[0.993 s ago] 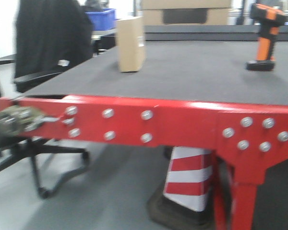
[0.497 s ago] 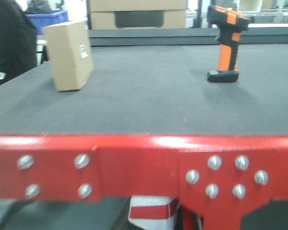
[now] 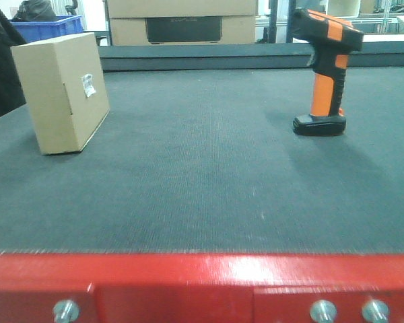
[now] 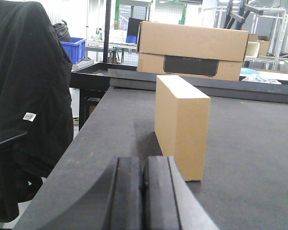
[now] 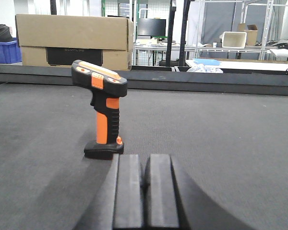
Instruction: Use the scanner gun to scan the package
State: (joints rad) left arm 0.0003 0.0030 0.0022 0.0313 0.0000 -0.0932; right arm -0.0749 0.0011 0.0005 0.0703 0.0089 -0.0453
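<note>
Package (image 3: pixel 60 94) upper left, label facing scanner gun (image 3: pixel 325 67) — upright upper right, handle graspable. Left gripper (image 4: pixel 144 168), right gripper (image 5: pixel 145 166): jaws closed together, empty.

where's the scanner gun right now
In the front view the scanner gun stands upright on the table, right side, well apart from the package at left.

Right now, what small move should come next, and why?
Probably open the right gripper and ease it forward-left toward the handle of the scanner gun. Its jaws are shut together and empty, and the gun stands upright on its foot just ahead, untouched. The package stands further left.
</note>
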